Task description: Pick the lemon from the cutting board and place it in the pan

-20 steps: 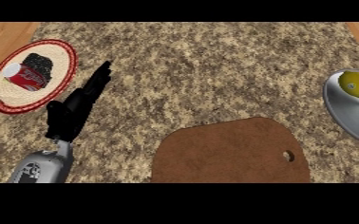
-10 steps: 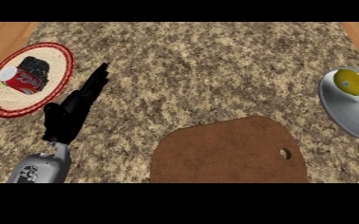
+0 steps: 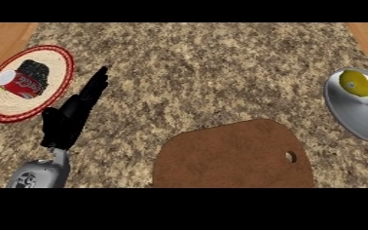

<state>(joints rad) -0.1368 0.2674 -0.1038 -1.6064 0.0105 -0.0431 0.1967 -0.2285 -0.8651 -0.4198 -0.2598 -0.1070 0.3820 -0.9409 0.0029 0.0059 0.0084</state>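
Speckled granite counter (image 3: pixel 215 78); round lemon (image 3: pixel 354 82) in grey pan (image 3: pixel 343 113).

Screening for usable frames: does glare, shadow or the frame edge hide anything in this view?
Head view: lighting is even, no glare; the right edge cuts the pan, though the lemon in it shows plainly; the cutting board runs off the bottom; the black left hand reads clearly against the counter.

Lemon (image 3: pixel 354 81) in pan (image 3: pixel 348 113) at right edge, cutting board (image 3: pixel 230 157) front centre, can (image 3: pixel 20 83) on plate (image 3: pixel 59 81) far left
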